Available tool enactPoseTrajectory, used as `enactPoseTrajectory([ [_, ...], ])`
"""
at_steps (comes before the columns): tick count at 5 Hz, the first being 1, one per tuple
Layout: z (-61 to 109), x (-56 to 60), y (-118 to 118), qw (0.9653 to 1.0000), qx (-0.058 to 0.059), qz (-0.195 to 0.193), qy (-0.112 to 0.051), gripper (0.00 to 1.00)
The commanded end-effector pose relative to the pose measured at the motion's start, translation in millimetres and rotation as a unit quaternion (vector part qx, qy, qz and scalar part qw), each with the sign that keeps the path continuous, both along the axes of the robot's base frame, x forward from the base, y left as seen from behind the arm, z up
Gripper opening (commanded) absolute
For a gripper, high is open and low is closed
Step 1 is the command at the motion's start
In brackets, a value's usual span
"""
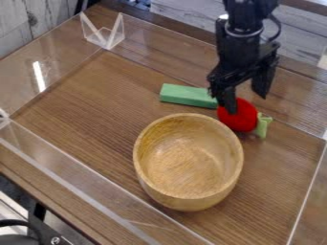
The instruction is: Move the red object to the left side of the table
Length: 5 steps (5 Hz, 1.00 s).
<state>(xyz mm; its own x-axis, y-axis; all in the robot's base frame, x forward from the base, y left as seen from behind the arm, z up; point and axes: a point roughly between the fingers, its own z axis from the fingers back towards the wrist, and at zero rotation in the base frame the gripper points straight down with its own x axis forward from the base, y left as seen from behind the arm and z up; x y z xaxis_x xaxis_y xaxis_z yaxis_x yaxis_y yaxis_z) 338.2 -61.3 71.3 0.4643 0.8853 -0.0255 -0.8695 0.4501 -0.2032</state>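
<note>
camera: single view | high, oblique (front corner) | near table [90, 105]

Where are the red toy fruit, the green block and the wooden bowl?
red toy fruit [239, 117]: camera view, on its round red body.
green block [186, 95]: camera view, on its flat top face.
wooden bowl [163, 182]: camera view, on its front outer wall.
</note>
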Motion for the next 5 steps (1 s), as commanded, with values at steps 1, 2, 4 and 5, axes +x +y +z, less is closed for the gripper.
enactPoseTrajectory([
  [1,-11.1,10.4,8,0.9996,0.008,0.021,-0.015,1.0],
  [2,-19.3,18.6,18,0.9991,0.005,0.039,-0.015,0.0],
  [4,43.5,25.7,27,0.9962,-0.039,0.072,-0.029,0.0],
  [5,65.5,18.7,55,0.9922,-0.058,0.105,-0.036,0.0],
])
